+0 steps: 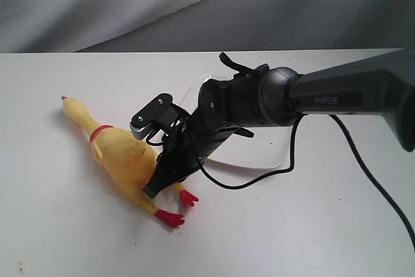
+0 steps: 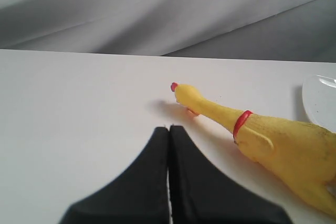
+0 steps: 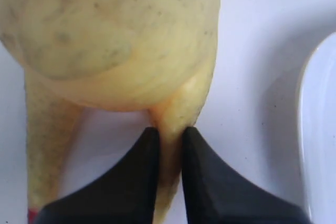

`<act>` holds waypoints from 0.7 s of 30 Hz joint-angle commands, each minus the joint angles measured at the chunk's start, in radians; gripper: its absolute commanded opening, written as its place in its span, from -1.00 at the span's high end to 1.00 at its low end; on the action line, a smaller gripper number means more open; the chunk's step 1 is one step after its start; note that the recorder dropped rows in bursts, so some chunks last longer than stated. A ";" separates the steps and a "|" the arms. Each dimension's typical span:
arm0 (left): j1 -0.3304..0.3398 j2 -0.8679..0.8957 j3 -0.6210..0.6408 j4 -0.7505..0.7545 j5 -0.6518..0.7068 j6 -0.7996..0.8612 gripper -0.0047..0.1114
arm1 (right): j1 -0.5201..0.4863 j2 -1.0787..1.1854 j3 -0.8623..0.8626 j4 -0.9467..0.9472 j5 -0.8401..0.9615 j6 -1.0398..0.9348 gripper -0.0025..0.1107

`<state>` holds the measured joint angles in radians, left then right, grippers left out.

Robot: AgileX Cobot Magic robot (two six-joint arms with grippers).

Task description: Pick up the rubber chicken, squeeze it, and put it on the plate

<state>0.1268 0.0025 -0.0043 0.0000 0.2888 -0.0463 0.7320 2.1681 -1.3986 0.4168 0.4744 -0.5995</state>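
The yellow rubber chicken (image 1: 120, 154) lies on the white table, head to the far left, red feet toward the front. My right gripper (image 1: 155, 186) reaches across from the right and is closing on one of its legs; in the right wrist view the black fingers (image 3: 207, 182) straddle the yellow leg (image 3: 169, 145) just below the plump body (image 3: 110, 40). The white plate (image 1: 256, 157) lies behind the right arm, mostly hidden; its rim (image 3: 315, 140) shows beside the chicken. My left gripper (image 2: 168, 129) is shut on nothing, short of the chicken's head (image 2: 184, 94).
The right arm's black cable (image 1: 272, 176) loops over the table by the plate and trails off to the right. Grey cloth (image 1: 194, 4) hangs behind the table's far edge. White tabletop (image 1: 65, 225) lies in front and to the left.
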 commanded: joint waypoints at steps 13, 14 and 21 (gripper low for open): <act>0.004 -0.002 0.004 -0.013 -0.005 -0.002 0.92 | 0.003 -0.334 0.000 -0.103 0.121 -0.002 0.96; 0.004 -0.002 0.004 -0.013 -0.005 -0.002 0.92 | 0.001 -0.376 0.000 -0.125 0.149 0.004 0.96; 0.004 -0.002 0.004 -0.013 -0.005 -0.002 0.92 | -0.066 -0.583 0.000 -0.204 0.342 0.006 0.96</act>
<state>0.1268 0.0025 -0.0043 0.0000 0.2888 -0.0463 0.6995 1.6638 -1.3968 0.2523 0.7558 -0.5995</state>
